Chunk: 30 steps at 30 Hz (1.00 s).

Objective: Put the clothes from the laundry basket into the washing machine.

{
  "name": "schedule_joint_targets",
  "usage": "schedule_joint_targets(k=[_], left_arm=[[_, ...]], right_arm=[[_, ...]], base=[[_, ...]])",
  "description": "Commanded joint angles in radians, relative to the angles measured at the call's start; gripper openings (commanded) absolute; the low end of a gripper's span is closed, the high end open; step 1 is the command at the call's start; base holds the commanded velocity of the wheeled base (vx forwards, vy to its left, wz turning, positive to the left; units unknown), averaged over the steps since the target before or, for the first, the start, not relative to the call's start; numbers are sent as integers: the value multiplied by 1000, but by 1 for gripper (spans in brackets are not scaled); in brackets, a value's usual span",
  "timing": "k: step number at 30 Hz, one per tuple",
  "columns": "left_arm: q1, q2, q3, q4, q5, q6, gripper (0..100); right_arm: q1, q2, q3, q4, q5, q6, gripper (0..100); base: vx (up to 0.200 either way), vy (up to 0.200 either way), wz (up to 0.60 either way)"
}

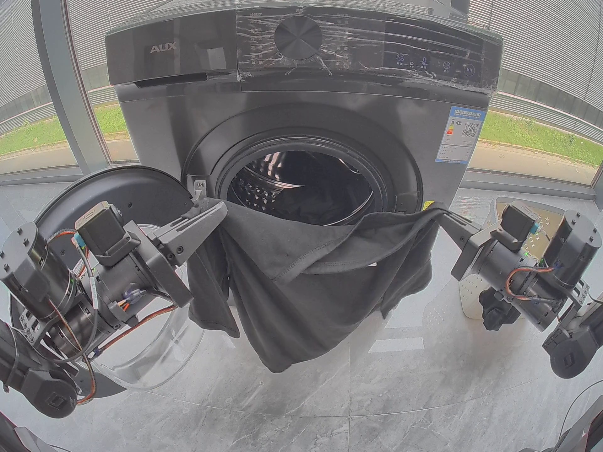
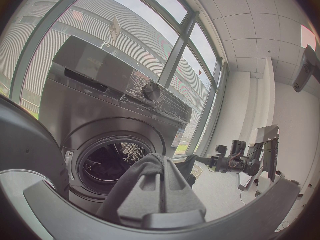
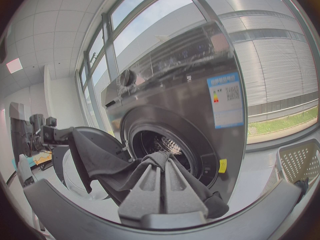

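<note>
- One washing machine [image 1: 301,95] stands at the far middle of the scene. Its single round door [image 1: 119,196] is swung open to the left, and its one drum opening [image 1: 301,183] is dark inside.
- One dark garment [image 1: 301,284] is stretched between the two grippers, on the near side of the machine. Its top edge crosses the lower part of the drum opening, and the rest sags toward the floor.
- The left gripper [image 1: 213,211], one of two, is at the left of the opening. Its fingers are pressed together on the garment's left corner.
- The right gripper [image 1: 443,215] is at the right of the opening and pinches the garment's right corner.
- One white perforated laundry basket [image 1: 496,203] sits on the floor at the right, beyond the right arm.
- The machine's control panel carries one round dial [image 1: 298,37], and one label sticker [image 1: 460,134] is on its front at the right.
</note>
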Motion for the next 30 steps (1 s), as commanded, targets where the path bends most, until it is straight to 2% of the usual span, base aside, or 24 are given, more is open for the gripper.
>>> schedule_joint_targets(k=[1, 11, 16, 22, 30], left_arm=[[17, -8, 9, -1, 1, 1, 0], [83, -2, 28, -1, -5, 1, 0], [152, 16, 29, -2, -8, 2, 0], [160, 19, 23, -2, -6, 2, 0], [210, 32, 17, -2, -6, 2, 0]], right_arm=[[6, -58, -17, 0, 0, 1, 0], [-3, -66, -29, -4, 0, -1, 0], [-5, -94, -45, -4, 0, -1, 0], [-5, -109, -46, 0, 0, -2, 0], [-6, -115, -49, 2, 0, -2, 0]], base=[[0, 0, 0], [0, 0, 0], [0, 0, 0], [0, 0, 0], [0, 0, 0]])
